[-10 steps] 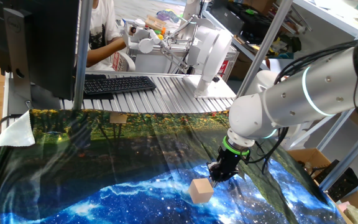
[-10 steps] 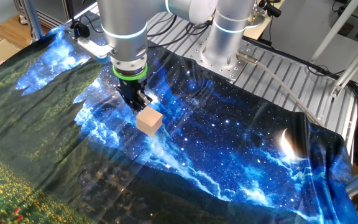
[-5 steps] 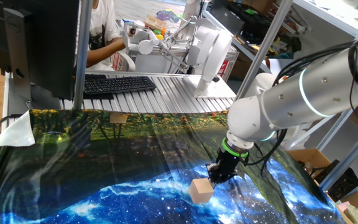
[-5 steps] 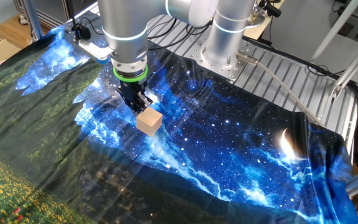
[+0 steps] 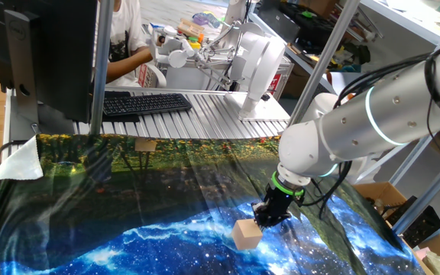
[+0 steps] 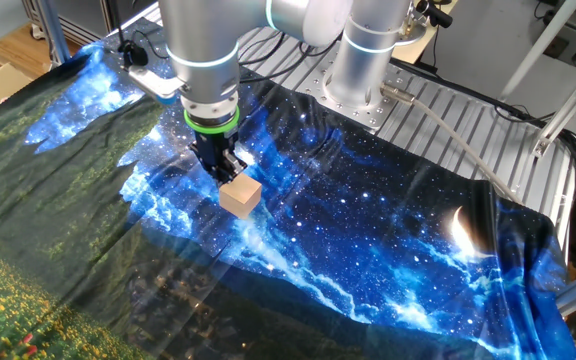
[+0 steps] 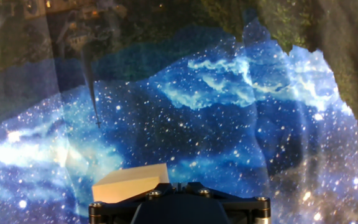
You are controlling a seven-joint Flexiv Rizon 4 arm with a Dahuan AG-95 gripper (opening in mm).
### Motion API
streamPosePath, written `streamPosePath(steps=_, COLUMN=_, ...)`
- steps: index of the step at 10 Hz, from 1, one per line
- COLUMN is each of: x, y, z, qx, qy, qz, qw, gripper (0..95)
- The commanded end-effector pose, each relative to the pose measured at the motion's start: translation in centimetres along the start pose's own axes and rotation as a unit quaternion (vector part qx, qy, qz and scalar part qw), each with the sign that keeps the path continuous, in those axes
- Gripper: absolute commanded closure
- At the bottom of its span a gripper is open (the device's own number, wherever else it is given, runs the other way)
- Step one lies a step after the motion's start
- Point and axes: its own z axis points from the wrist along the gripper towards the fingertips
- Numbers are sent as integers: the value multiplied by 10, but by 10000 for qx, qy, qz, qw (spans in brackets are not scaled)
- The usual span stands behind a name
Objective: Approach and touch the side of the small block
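The small block [image 5: 246, 234] is a plain tan wooden cube on the blue galaxy-print cloth; it also shows in the other fixed view [image 6: 240, 194] and at the lower left of the hand view [image 7: 132, 182]. My gripper [image 5: 266, 218] is shut and empty, its black tip down near the cloth, right against the block's side. In the other fixed view the gripper [image 6: 222, 169] stands at the block's upper left edge. In the hand view the gripper [image 7: 179, 187] sits at the bottom edge, with the block just to its left.
A flat tan patch [image 5: 145, 145] lies on the cloth's far green part. A keyboard [image 5: 145, 102] and a dark monitor [image 5: 52, 53] stand behind the cloth. The robot's base [image 6: 353, 90] is mounted at the table's metal end.
My gripper has crept a little lower and closer to the block. The block has not moved.
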Motion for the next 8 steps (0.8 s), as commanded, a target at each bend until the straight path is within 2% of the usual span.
streamPosePath(steps=1, x=3, y=5, z=1, qx=-11, qy=-10, qz=33, qw=10000, gripper=950)
streamPosePath(steps=3, x=3, y=4, z=1, qx=69, qy=-33, qz=-11, qw=10000, gripper=950)
streamPosePath(steps=5, x=3, y=3, z=2, qx=76, qy=-63, qz=-48, qw=9999, gripper=950)
streamPosePath(steps=8, x=-3, y=-4, z=-3, qx=62, qy=-49, qz=-131, qw=9999, gripper=950)
